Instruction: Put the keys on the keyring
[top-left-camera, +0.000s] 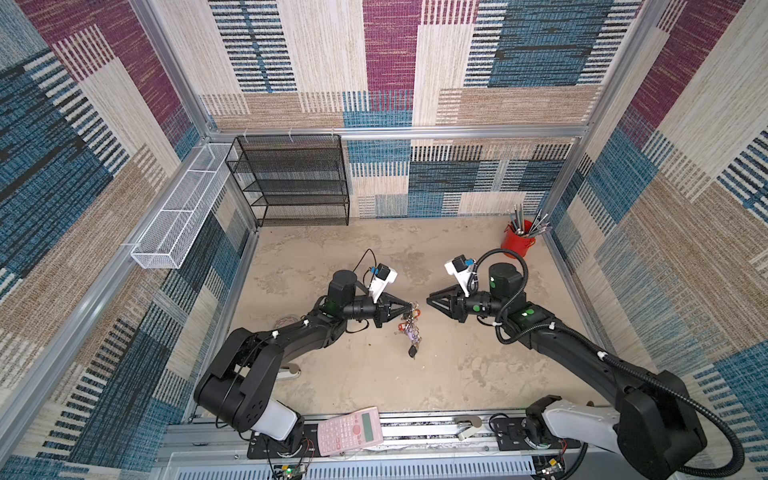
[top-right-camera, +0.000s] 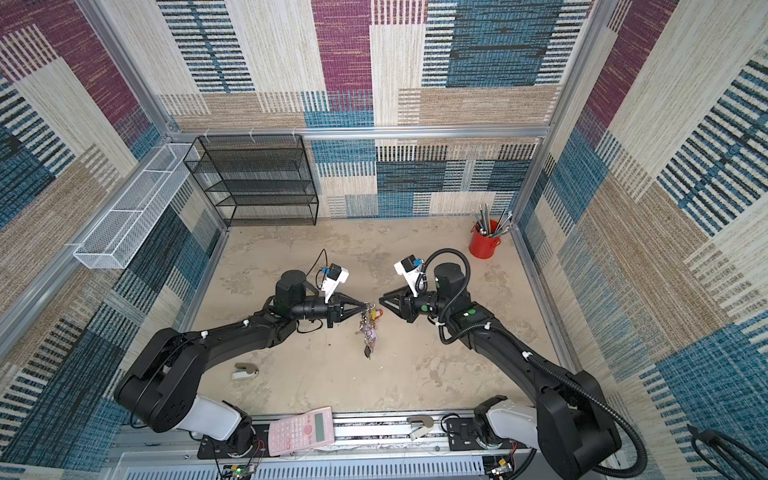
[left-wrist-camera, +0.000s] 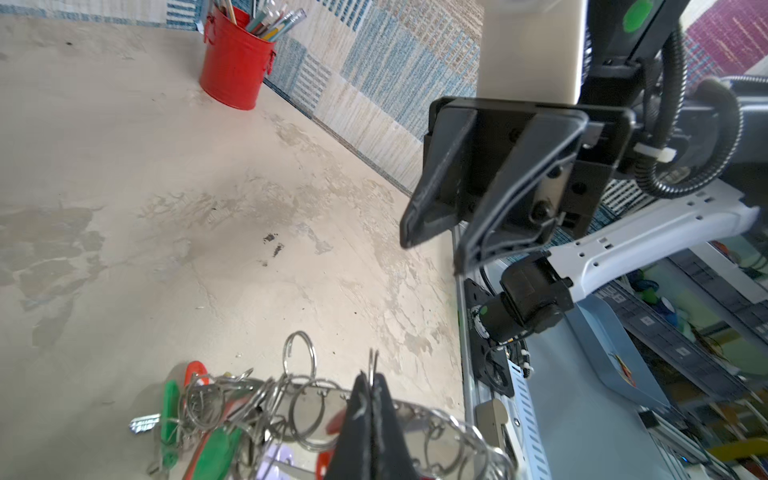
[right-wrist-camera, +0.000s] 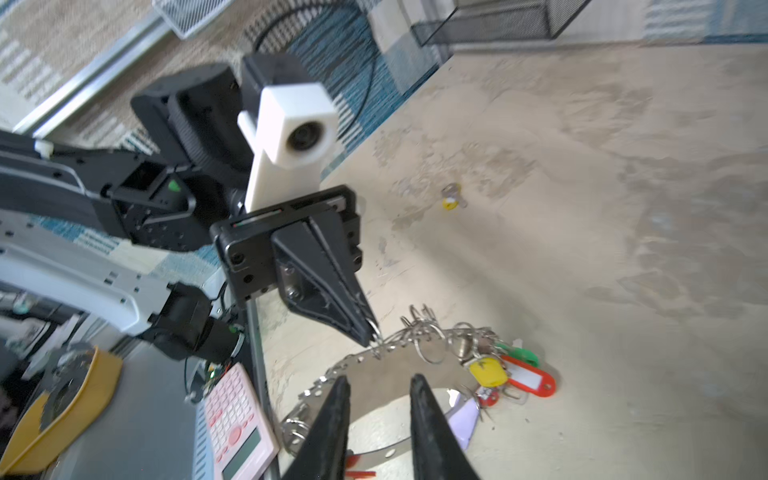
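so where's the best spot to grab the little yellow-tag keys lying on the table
Pinch the keys at the silver metal end beside the yellow tag, coming straight down: they lie flat on the bare table, clear of everything, so a sideways approach likely finds no edge. The open right gripper is free for it.

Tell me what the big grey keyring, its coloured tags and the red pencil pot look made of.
Keyring: likely metal, bare and polished; it glints, with punched holes along the edge. Tags: glossy moulded plastic, probably. Pencil pot: seemingly painted sheet metal, smooth glossy red with small side handles.
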